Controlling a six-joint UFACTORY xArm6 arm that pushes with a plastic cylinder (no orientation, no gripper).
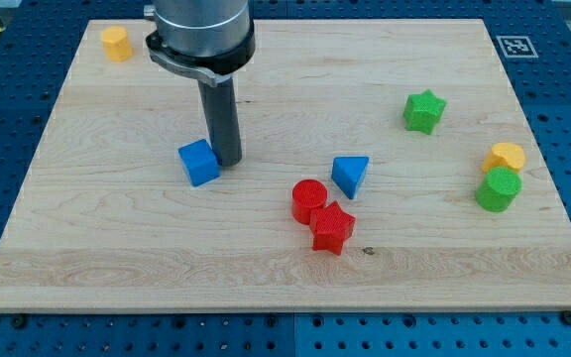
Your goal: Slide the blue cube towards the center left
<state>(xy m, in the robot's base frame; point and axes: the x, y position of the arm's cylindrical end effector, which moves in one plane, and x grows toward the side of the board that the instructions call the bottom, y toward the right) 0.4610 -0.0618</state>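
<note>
The blue cube lies on the wooden board, left of the board's middle. My rod comes down from the view's top, and my tip rests on the board right against the cube's right side, touching or nearly touching it.
A blue triangular block lies right of centre. A red cylinder and a red star block sit together below it. A green star block, a yellow block and a green cylinder are at the right. A yellow block sits top left.
</note>
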